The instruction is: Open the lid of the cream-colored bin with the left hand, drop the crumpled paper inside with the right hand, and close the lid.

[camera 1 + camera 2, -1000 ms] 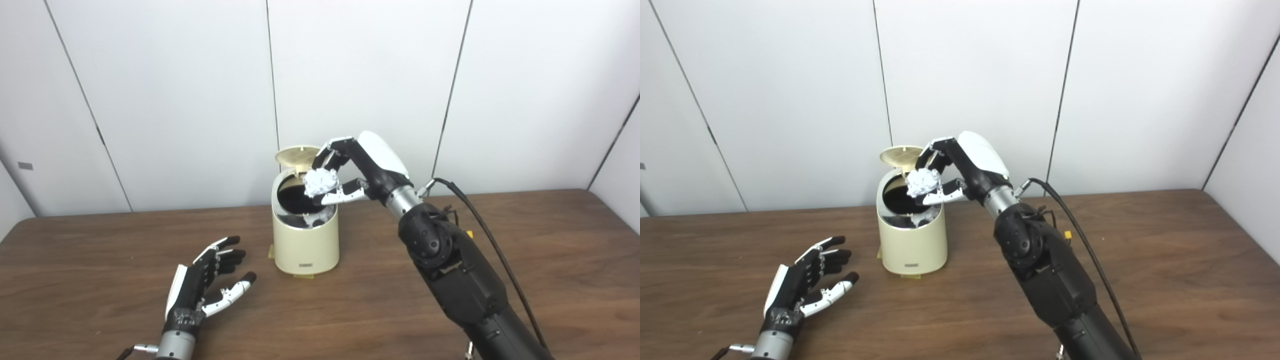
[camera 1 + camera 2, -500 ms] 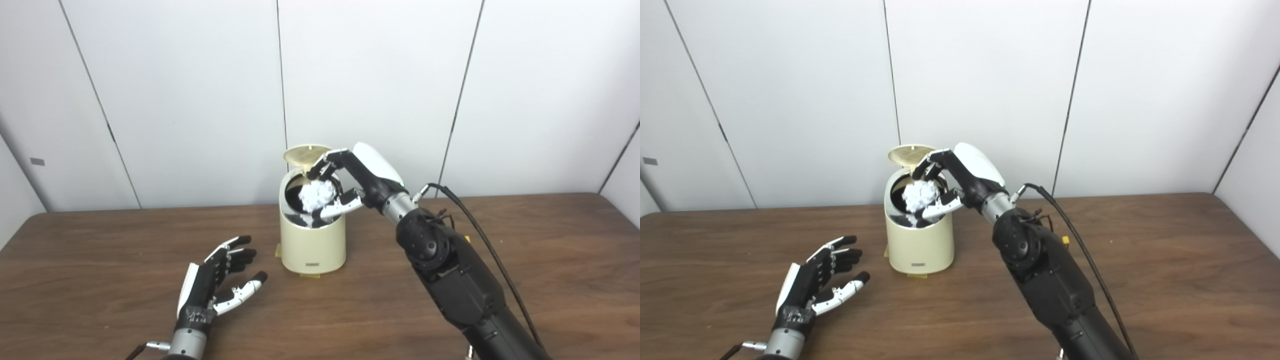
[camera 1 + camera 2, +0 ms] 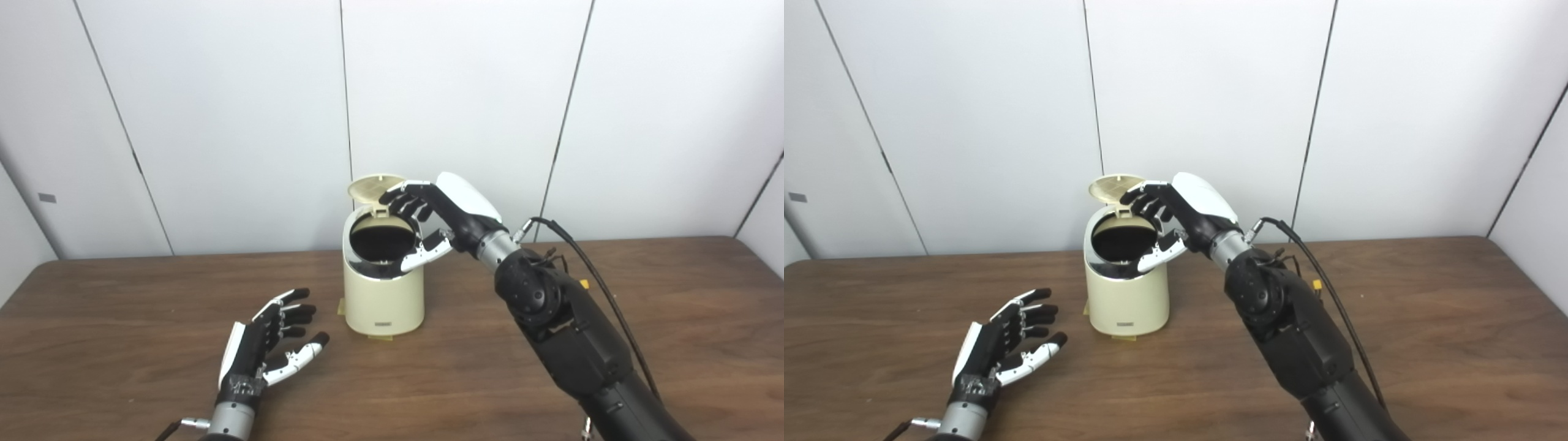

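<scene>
The cream-colored bin (image 3: 383, 300) stands on the brown table, its round lid (image 3: 372, 185) tipped up at the back and its dark mouth (image 3: 381, 238) uncovered. My right hand (image 3: 435, 215) hovers over the bin's right rim, open, fingers spread, holding nothing. No crumpled paper shows anywhere; the inside of the bin looks dark. My left hand (image 3: 264, 346) rests low over the table, left and in front of the bin, open with fingers apart and palm turned toward the bin.
The wooden table (image 3: 674, 318) runs wide to the right and left of the bin. White wall panels (image 3: 465, 92) close off the back. A black cable (image 3: 588, 263) loops along my right forearm.
My right hand has opened and the white paper ball has left it, dropping out of sight into the bin. The left hand has stayed put.
</scene>
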Available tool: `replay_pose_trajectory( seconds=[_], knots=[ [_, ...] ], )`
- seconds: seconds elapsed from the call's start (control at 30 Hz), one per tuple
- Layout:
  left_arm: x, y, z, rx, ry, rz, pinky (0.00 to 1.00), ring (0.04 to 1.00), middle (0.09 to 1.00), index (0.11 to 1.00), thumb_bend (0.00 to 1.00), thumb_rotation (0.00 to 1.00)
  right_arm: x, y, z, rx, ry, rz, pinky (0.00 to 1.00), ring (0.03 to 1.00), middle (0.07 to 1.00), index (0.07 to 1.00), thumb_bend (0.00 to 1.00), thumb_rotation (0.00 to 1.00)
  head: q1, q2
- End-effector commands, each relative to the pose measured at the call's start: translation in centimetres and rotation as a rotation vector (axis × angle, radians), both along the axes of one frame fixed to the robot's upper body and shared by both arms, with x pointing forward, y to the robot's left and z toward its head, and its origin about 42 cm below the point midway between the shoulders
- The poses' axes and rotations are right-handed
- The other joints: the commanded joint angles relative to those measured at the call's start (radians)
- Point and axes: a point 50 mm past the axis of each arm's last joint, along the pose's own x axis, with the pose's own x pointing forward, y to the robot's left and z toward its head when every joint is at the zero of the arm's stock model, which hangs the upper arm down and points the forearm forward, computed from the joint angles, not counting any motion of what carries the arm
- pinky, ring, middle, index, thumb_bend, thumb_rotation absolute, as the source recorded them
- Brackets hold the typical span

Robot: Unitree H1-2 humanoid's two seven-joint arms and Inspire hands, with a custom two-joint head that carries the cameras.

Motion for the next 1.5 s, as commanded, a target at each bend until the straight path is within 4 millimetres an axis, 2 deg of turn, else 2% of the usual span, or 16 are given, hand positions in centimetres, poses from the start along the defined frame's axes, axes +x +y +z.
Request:
replay_pose_trajectory(
  seconds=[0.0,0.13,0.27,0.37,0.5,0.7,0.8,0.87,0.93,1.0,1.07,1.13,1.23,1.33,1.47],
  knots=[
    [0.2,-0.3,0.6,-0.002,-0.036,-0.011,0.73,0.733,0.723,0.834,0.59,0.08,0.0,0.3,2.2,0.011,-0.057,0.023,0.55,0.655,0.695,0.707,0.9,0.15,-0.001,0.001],
    [0.3,-0.3,0.5,-0.002,-0.035,-0.011,0.71,0.727,0.719,0.833,0.59,0.09,-0.1,-0.1,2.2,0.022,-0.053,0.029,0.56,0.664,0.696,0.702,0.88,0.14,0.0,0.001],
    [0.3,-0.4,0.5,-0.01,-0.032,-0.011,0.73,0.735,0.72,0.834,0.59,0.08,-0.8,-1.5,2.7,0.057,-0.077,0.039,0.56,0.67,0.691,0.681,0.88,0.15,0.003,0.0],
    [0.3,-0.4,0.6,-0.008,-0.032,-0.014,0.71,0.735,0.718,0.83,0.59,0.08,-1.6,-3.2,2.7,0.125,-0.109,0.025,0.56,0.646,0.671,0.65,0.89,0.13,0.004,-0.001],
    [0.5,-0.3,0.7,-0.005,-0.038,-0.016,0.72,0.73,0.714,0.822,0.59,0.09,-3.2,-5.8,2.0,0.203,-0.151,-0.033,0.53,0.623,0.67,0.673,0.88,0.11,0.015,0.0],
    [0.6,-0.2,0.7,-0.002,-0.039,-0.02,0.71,0.735,0.716,0.82,0.59,0.08,-5.1,-9.6,-0.3,0.268,-0.163,-0.096,0.52,0.626,0.696,0.719,0.88,0.12,0.02,-0.004],
    [0.7,-0.1,0.6,-0.004,-0.04,-0.022,0.73,0.738,0.718,0.82,0.59,0.06,-5.6,-10.8,-1.6,0.265,-0.119,-0.122,0.5,0.623,0.689,0.723,0.91,0.15,0.021,-0.006],
    [0.8,-0.1,0.6,-0.007,-0.041,-0.022,0.7,0.727,0.716,0.816,0.6,0.06,-6.0,-11.3,-2.5,0.251,-0.071,-0.14,0.55,0.67,0.734,0.757,0.91,0.15,0.021,-0.007],
    [0.9,-0.2,0.9,-0.001,-0.049,-0.022,0.69,0.725,0.721,0.814,0.6,0.07,-6.3,-11.8,-3.5,0.234,-0.022,-0.15,0.56,0.682,0.759,0.777,0.9,0.14,0.023,-0.008],
    [1.1,-0.2,1.2,0.016,-0.07,-0.021,0.71,0.743,0.746,0.813,0.64,0.13,-6.5,-12.0,-4.4,0.221,0.023,-0.16,0.56,0.688,0.781,0.795,0.91,0.13,0.028,-0.01],
    [1.6,-0.3,1.9,0.027,-0.11,-0.028,0.74,0.765,0.769,0.817,0.69,0.19,-6.8,-12.2,-5.2,0.207,0.054,-0.163,0.57,0.699,0.8,0.806,0.92,0.13,0.032,-0.012],
    [2.2,-0.4,2.8,0.044,-0.164,-0.039,0.74,0.776,0.793,0.824,0.74,0.24,-7.0,-12.3,-6.0,0.198,0.072,-0.164,0.58,0.702,0.806,0.809,0.93,0.19,0.037,-0.014],
    [3.0,-0.7,4.4,0.043,-0.217,-0.045,0.73,0.806,0.828,0.833,0.82,0.29,-7.1,-12.4,-6.9,0.19,0.096,-0.177,0.6,0.711,0.811,0.812,0.94,0.21,0.045,-0.017],
    [3.9,-1.1,6.5,0.046,-0.253,-0.064,0.73,0.84,0.877,0.871,0.86,0.34,-7.2,-12.4,-7.8,0.188,0.115,-0.18,0.6,0.711,0.813,0.815,0.92,0.2,0.047,-0.019],
    [5.8,-1.7,10.1,0.072,-0.312,-0.096,0.79,0.905,0.937,0.932,0.9,0.36,-7.2,-12.1,-9.2,0.191,0.127,-0.184,0.58,0.686,0.786,0.807,0.95,0.25,0.056,-0.025]
  ],
)
